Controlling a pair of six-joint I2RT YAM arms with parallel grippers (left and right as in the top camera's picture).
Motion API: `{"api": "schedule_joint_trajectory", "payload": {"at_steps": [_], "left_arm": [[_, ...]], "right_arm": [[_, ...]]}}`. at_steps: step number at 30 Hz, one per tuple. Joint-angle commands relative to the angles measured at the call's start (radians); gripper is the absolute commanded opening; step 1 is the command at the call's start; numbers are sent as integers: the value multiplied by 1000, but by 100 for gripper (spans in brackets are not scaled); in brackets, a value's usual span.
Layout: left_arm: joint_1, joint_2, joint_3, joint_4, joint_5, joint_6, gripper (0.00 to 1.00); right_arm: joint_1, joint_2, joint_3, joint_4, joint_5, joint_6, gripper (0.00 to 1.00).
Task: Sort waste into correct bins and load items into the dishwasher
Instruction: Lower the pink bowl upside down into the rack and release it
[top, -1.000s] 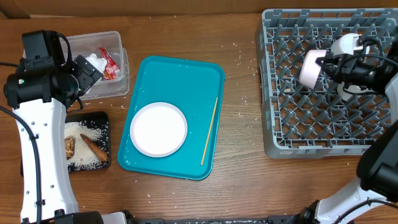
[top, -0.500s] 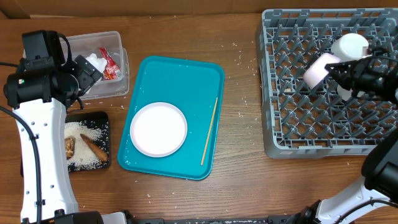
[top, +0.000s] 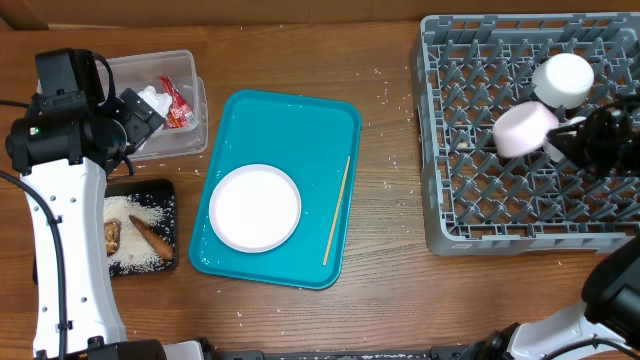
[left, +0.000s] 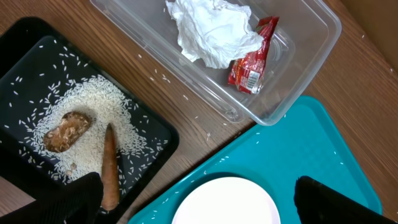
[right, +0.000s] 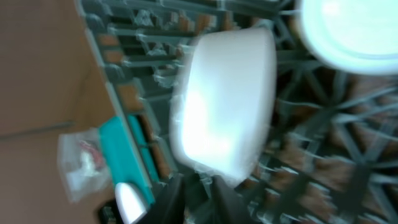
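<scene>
Blurring smears the right wrist view: the white bowl (right: 224, 106) leans in the grey rack (right: 323, 168), and whether the right gripper (right: 199, 190) clamps its rim I cannot tell. The left gripper (left: 199, 198) is cut off, its 2 fingers wide apart. Print on the red wrapper (left: 252, 59) in the clear tub (left: 134, 37) is unreadable.
</scene>
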Motion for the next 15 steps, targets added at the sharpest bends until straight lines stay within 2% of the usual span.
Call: {"api": "schedule_joint_trajectory", "payload": {"at_steps": [1,7,15], "left_arm": [[-2,0,2,0,1,-13,100],[-2,0,2,0,1,-13,100],[-2,0,2,0,1,-13,100]], "right_arm": [[-3,-52,-7,-15,148,13,26],[-3,-117,-7,-39,161,31,31],[34,-224,-7,-16,157,41,31]]}}
